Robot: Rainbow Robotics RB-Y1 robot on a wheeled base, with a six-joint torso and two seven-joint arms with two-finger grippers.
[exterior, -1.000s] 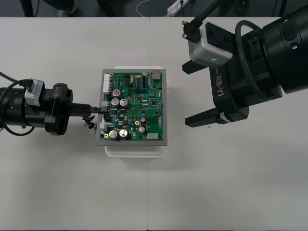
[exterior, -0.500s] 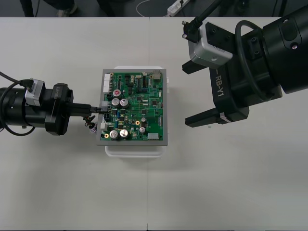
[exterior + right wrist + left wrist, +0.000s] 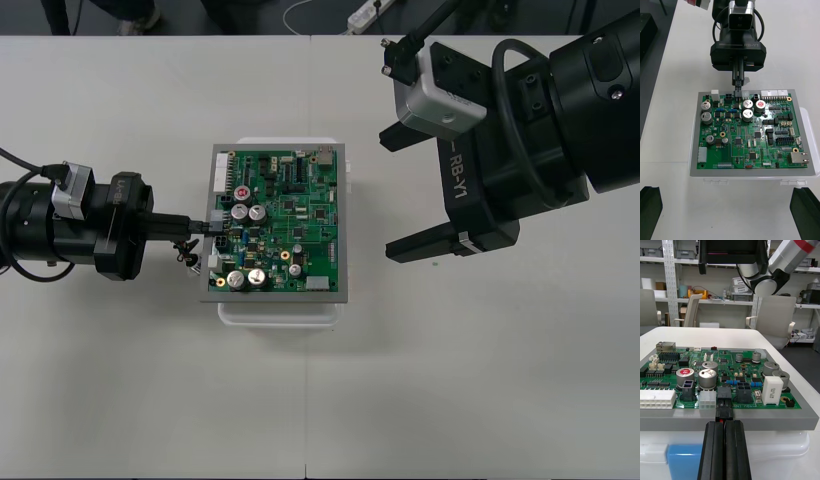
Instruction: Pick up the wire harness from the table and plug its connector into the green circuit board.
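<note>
- Left gripper (image 3: 198,226) comes in from the left side of the table (image 3: 150,400) and lies level, pointing at the left edge of the board (image 3: 285,215).
- Its fingers (image 3: 715,450) are pressed together, clamped on the plug (image 3: 724,409) of the harness (image 3: 186,246).
- The plug is small and black and juts just past the fingertips, with a bit of red wire showing behind it.
- It touches a black connector (image 3: 724,393) on the board's near edge and looks at least partly seated. How deep it sits I cannot tell.
- A white connector (image 3: 707,400) stands just beside the plug on one side and a second black one (image 3: 743,392) on the other. Two silver capacitors (image 3: 707,377) stand behind them.
- The rest of the harness hangs as a thin dark tangle of wires (image 3: 183,256) under the left fingers, just beside the board's left edge and off the board.
- The board is green and lies flat on a white base (image 3: 280,312) near the middle of the table.
- Right gripper (image 3: 390,195) hovers to the right of the board, well apart from it, turned toward it.
- Its fingers (image 3: 650,208) are spread wide with nothing between them. From its wrist camera the board lies ahead, with the left gripper at the far edge.
</note>
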